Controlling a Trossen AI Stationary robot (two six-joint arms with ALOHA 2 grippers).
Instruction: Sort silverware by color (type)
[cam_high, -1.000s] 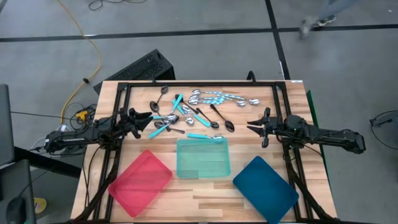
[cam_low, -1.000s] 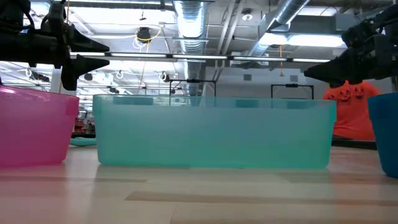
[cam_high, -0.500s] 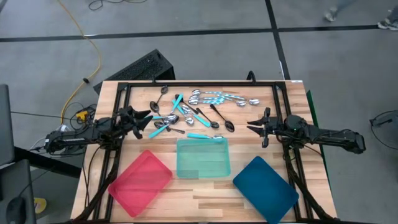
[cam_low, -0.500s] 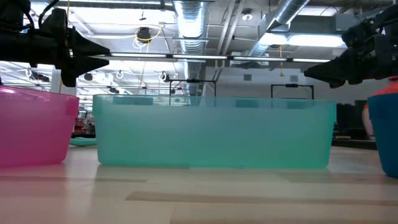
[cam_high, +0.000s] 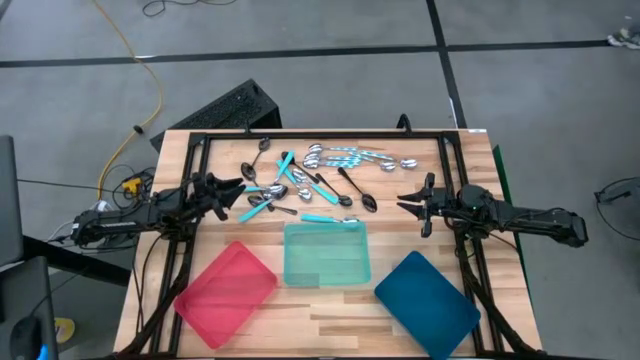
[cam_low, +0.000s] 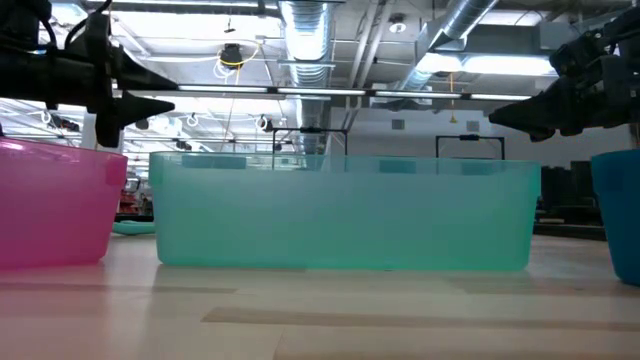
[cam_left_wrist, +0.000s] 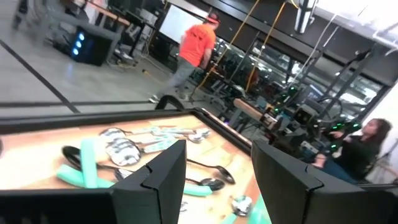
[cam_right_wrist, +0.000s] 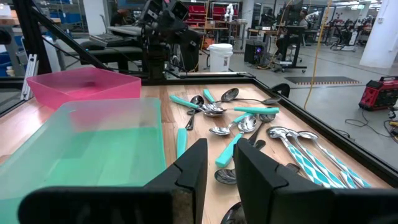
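Waiting at the start of the sort, the left gripper (cam_high: 232, 188) hovers with fingers spread and empty at the left edge of the silverware (cam_high: 320, 180), which lies scattered across the upper middle of the high view. The right gripper (cam_high: 412, 203), empty with its fingers a narrow gap apart, hangs right of the pile. The pink tray (cam_high: 226, 291), teal tray (cam_high: 326, 254) and blue tray (cam_high: 427, 293) look empty along the lower part. Next, probably, one gripper must drop onto a single spoon lying clear of its neighbours.
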